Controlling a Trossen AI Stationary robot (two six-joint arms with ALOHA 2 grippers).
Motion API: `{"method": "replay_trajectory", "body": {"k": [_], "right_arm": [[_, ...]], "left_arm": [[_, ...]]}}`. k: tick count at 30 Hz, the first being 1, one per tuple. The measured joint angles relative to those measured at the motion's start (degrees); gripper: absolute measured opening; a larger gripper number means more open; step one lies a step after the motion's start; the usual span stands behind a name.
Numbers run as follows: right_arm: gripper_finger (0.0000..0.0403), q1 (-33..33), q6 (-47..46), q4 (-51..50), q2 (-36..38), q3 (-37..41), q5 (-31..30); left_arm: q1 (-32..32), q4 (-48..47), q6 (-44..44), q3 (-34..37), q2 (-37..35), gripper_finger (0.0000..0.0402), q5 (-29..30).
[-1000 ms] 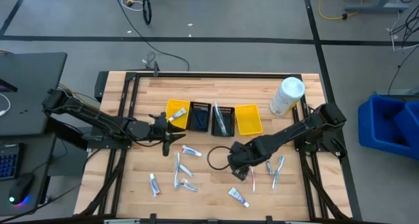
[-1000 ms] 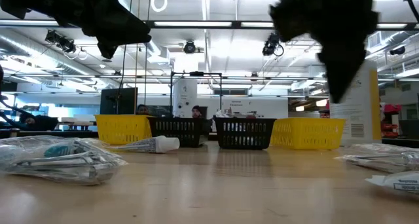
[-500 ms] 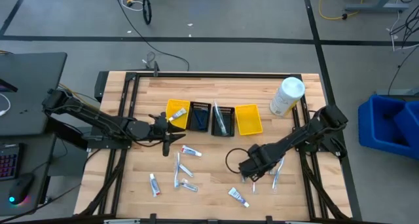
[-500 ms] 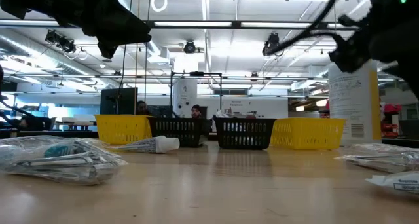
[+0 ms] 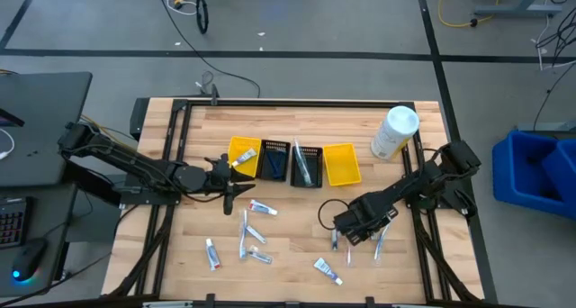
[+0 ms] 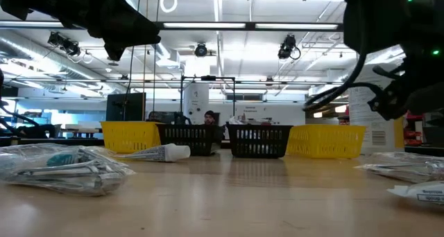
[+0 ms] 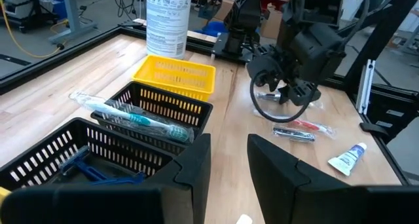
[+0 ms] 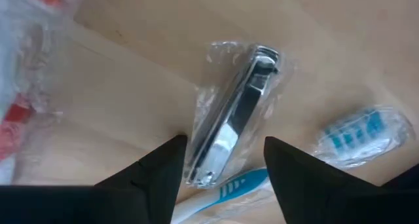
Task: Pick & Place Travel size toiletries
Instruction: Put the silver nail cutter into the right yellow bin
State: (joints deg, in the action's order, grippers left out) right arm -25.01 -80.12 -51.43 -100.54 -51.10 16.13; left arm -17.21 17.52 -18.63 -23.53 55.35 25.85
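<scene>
Small white toothpaste tubes (image 5: 262,208) and wrapped toothbrushes (image 5: 245,232) lie scattered on the near half of the table. My right gripper (image 5: 354,229) hangs open over the right-hand cluster. In the right wrist view its fingers (image 8: 163,168) stand on either side of a wrapped silver nail clipper (image 8: 229,122), with a blue toothbrush (image 8: 239,183) beside it. Whether they touch the wrapper, I cannot tell. My left gripper (image 7: 229,168) is open and holds nothing, hovering near the left yellow basket (image 5: 243,151), where a white tube (image 5: 241,162) lies.
Four small baskets stand in a row mid-table: yellow, black (image 5: 275,159), black (image 5: 306,166), yellow (image 5: 341,164). One black basket holds a teal toothbrush (image 7: 141,119), the other a blue razor (image 7: 85,168). A large white bottle (image 5: 394,132) stands at the far right. A black cable loop (image 5: 328,213) trails my right gripper.
My right gripper has moved toward the table's right edge and slightly toward the near edge, from beside the centre items to above the right-hand cluster of wrapped items. The left arm has kept still.
</scene>
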Motion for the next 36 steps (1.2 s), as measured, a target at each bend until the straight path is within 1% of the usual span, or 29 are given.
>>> {"method": "replay_trajectory", "body": {"k": [9,12,15,16,18,22,24,26,28,30,32,33,36], "right_arm": [[0.0119,0.23,2.56,1.31,-0.23,0.10,-0.38],[0.0091,0.23,2.57,1.33,0.33,0.16,-0.59],[0.0073,0.18,1.99,1.41,2.37,0.35,-1.52],[0.0069,0.12,1.83,1.35,3.48,0.54,-2.91],[0.0065,0.25,1.47,0.56,5.96,0.64,-7.60],[0.0065,0.72,1.53,0.33,12.63,0.45,-16.08],[0.0068,1.53,1.50,0.23,16.29,0.45,-23.04],[0.0070,2.55,1.78,1.50,19.24,0.45,-31.71],[0.0070,3.60,4.52,2.85,21.75,0.45,-39.72],[0.0070,5.13,9.02,4.97,23.25,0.40,-45.50],[0.0070,7.49,14.13,6.48,23.75,0.40,-49.09],[0.0070,8.94,16.55,7.66,23.74,0.40,-49.48],[0.0073,14.05,23.67,11.40,23.54,0.80,-47.41]], "left_arm": [[0.00,0.00,0.62,0.00,-0.02,0.0110,0.21],[0.00,0.00,0.61,0.00,0.00,0.0110,0.21],[0.00,-0.02,0.59,0.00,-0.02,0.0110,0.21],[0.00,0.00,0.59,0.00,-0.01,0.0110,0.21],[0.00,-0.02,0.58,0.00,0.00,0.0110,0.21],[0.00,-0.02,0.48,0.00,-0.01,0.0110,0.21],[0.00,0.00,0.47,0.00,-0.01,0.0110,0.21],[0.00,0.00,0.46,0.00,-0.02,0.0110,0.21],[0.00,-0.02,0.46,0.00,0.00,0.0110,0.32],[0.00,0.00,0.46,0.00,-0.02,0.0110,0.36],[0.01,-0.02,0.46,0.00,-0.01,0.0110,0.43],[0.01,0.00,0.46,0.00,-0.02,0.0110,0.43],[0.01,0.00,0.45,0.00,0.00,0.0110,0.43]]}}
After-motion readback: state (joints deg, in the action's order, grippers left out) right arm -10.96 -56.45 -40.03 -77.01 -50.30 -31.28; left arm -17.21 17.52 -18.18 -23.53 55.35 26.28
